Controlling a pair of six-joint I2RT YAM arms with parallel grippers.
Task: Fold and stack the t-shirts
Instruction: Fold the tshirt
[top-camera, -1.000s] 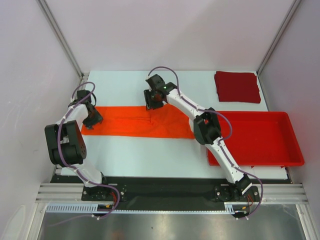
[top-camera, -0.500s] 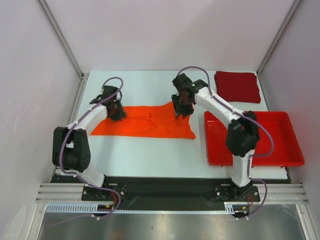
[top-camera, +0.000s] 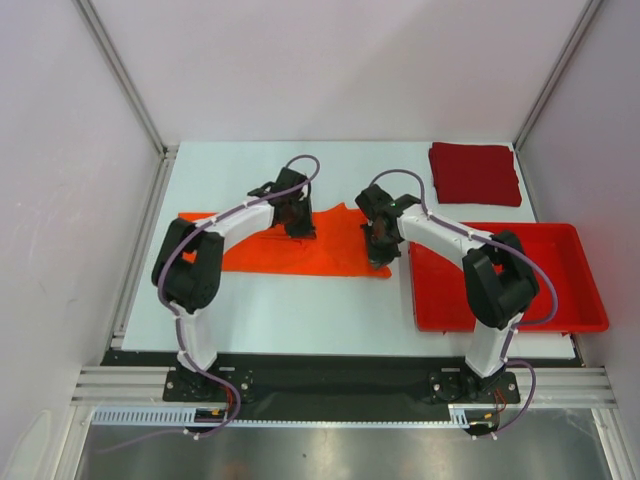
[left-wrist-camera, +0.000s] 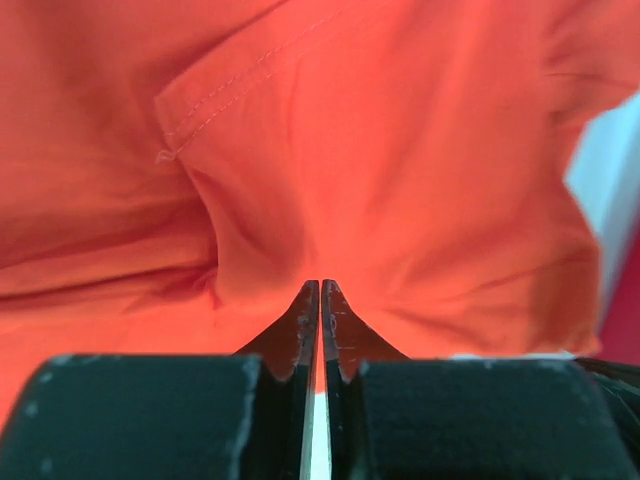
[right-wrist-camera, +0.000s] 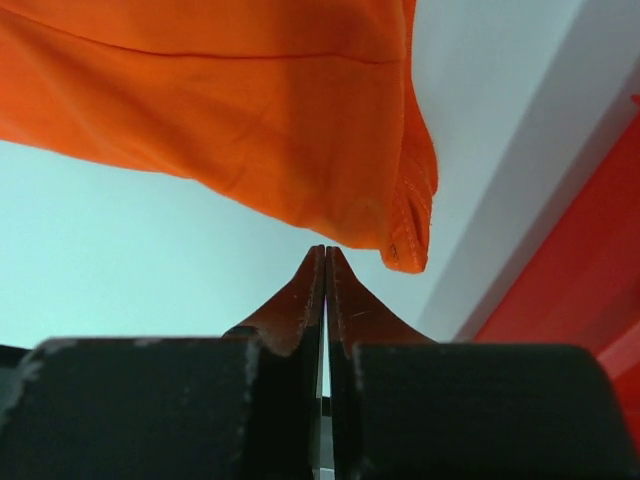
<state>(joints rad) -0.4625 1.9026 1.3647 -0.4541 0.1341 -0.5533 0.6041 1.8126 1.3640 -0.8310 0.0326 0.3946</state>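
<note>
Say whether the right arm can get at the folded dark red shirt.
Likely yes: only bare table lies between its shut tool, at the edge of the orange shirt, and the dark red shirt.

The top camera looks steeply down from above and behind the arm bases, covering the whole bench (top-camera: 300, 305). Each wrist camera looks forward at close range: ahead of the left end effector (left-wrist-camera: 320, 290), the orange t-shirt (left-wrist-camera: 400, 150) fills the frame; ahead of the right end effector (right-wrist-camera: 325, 255), its edge, with the red tray (right-wrist-camera: 590, 260) to the right. All views share the shirt.
</note>
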